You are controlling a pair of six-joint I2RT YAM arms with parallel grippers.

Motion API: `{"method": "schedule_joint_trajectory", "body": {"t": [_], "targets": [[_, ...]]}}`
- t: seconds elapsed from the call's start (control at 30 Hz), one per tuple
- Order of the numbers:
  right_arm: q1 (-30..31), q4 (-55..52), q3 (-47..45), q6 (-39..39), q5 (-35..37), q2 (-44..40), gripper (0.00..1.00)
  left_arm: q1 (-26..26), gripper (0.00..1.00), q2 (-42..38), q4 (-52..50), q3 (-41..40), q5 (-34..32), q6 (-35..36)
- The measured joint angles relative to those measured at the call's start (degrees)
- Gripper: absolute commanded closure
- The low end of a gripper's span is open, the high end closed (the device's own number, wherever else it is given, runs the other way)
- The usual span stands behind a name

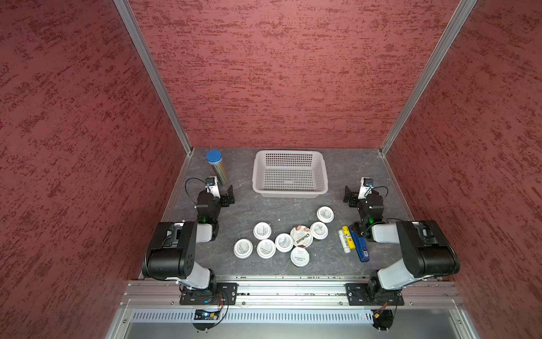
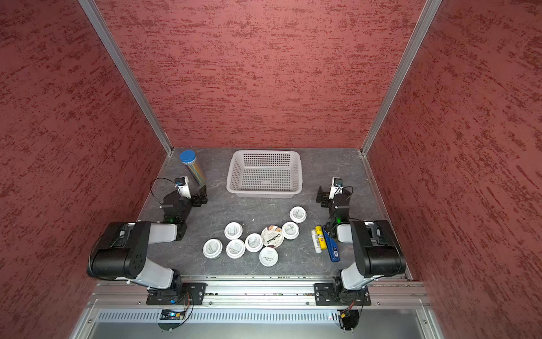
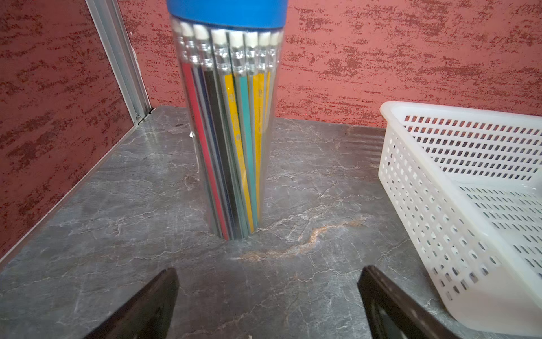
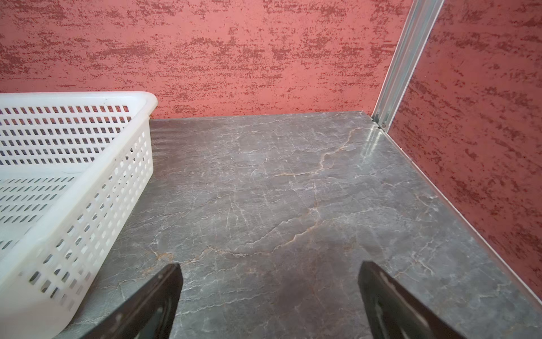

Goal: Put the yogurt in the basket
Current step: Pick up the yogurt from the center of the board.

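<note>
The dark grey marbled tabletop [image 1: 255, 205] is carrying everything, and the pale greyish-white rectangular plastic basket with perforated walls [image 1: 289, 194] is sitting at its far centre. The left gripper [image 1: 229, 196] is hovering just left of the basket's near left corner. In the left wrist view its black fingers [image 3: 152, 299] are standing wide apart, released and gripping nothing. The right gripper [image 1: 349, 196] is hanging to the right of the basket, and its fingers [image 4: 158, 296] are likewise spread and released in the right wrist view. The tall clear tube of coloured pencils with a blue cap [image 1: 218, 170] is standing upright at the far left, just beyond the left gripper. The yogurt is sitting on the table at the near centre, apart from the basket: seven small round white-lidded cups [image 1: 266, 248] are gathering beside the wider foil-lidded Chobani cup [image 1: 301, 235]. At the near right, a blue stapler-like tool [image 1: 360, 246], a yellow stick [image 1: 346, 229] and a white stick [image 1: 345, 248] are lying side by side
</note>
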Motion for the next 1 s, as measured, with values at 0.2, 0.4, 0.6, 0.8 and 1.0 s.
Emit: {"method": "schedule_joint_trajectory", "body": {"t": [0.2,0.4,0.6,0.8,1.0], "targets": [[0.0,0.0,0.0,0.0,0.0,0.0,0.02,0.0,0.00,0.0,0.0,0.0,0.1,0.0],[0.0,0.0,0.0,0.0,0.0,0.0,0.02,0.0,0.00,0.0,0.0,0.0,0.1,0.0],[0.0,0.0,0.0,0.0,0.0,0.0,0.02,0.0,0.00,0.0,0.0,0.0,0.1,0.0],[0.0,0.0,0.0,0.0,0.0,0.0,0.01,0.0,0.00,0.0,0.0,0.0,-0.2,0.0],[0.8,-6.5,0.7,-0.2,1.2,-4.1,0.01,-4.9,0.00,-5.4,-6.9,0.8,-11.1,0.6]]}}
